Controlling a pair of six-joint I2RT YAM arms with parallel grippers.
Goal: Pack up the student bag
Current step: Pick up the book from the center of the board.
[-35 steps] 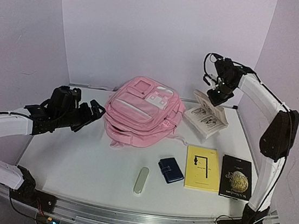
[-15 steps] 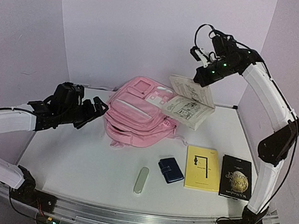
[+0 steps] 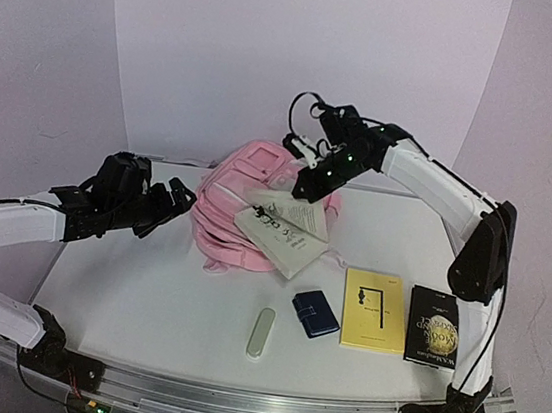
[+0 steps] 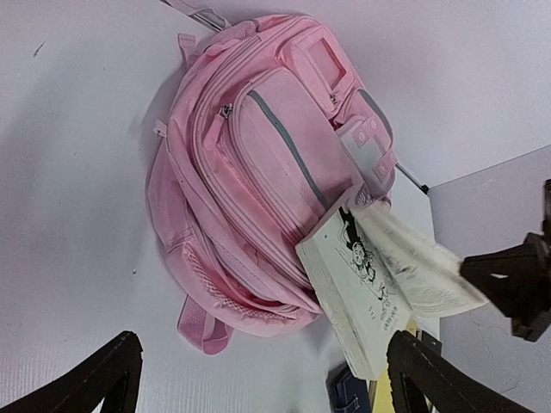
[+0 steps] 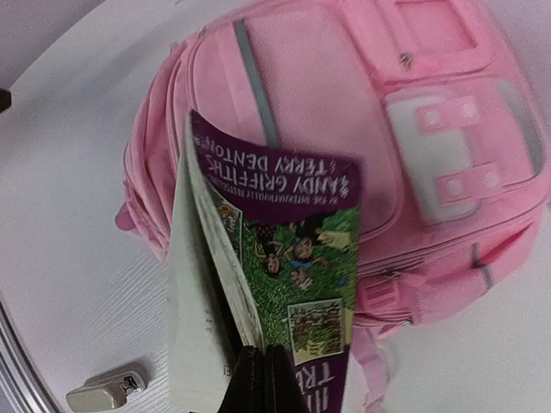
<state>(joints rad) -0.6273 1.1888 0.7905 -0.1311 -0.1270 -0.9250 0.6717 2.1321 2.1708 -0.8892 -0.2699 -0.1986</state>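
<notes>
The student bag (image 3: 245, 195) is a pink backpack lying flat at the back centre of the table, seen also in the left wrist view (image 4: 258, 163) and the right wrist view (image 5: 344, 120). My right gripper (image 3: 305, 190) hovers over the bag's right side, its fingers (image 5: 263, 379) shut on the purple-and-green cover of a paperback (image 5: 293, 241). The paperback (image 3: 278, 229) hangs open, pages fanned, over the bag's front right edge (image 4: 379, 275). My left gripper (image 3: 180, 203) is open just left of the bag, nothing between its fingers (image 4: 95, 383).
On the table in front of the bag lie a small blue denim pouch (image 3: 315, 313), a pale oblong case (image 3: 260, 333), a yellow book (image 3: 374, 309) and a black book (image 3: 435, 327). The table's right edge runs just beyond the black book.
My right arm has swung left from the back right, carrying the open paperback over to the bag. The left arm has barely moved.
</notes>
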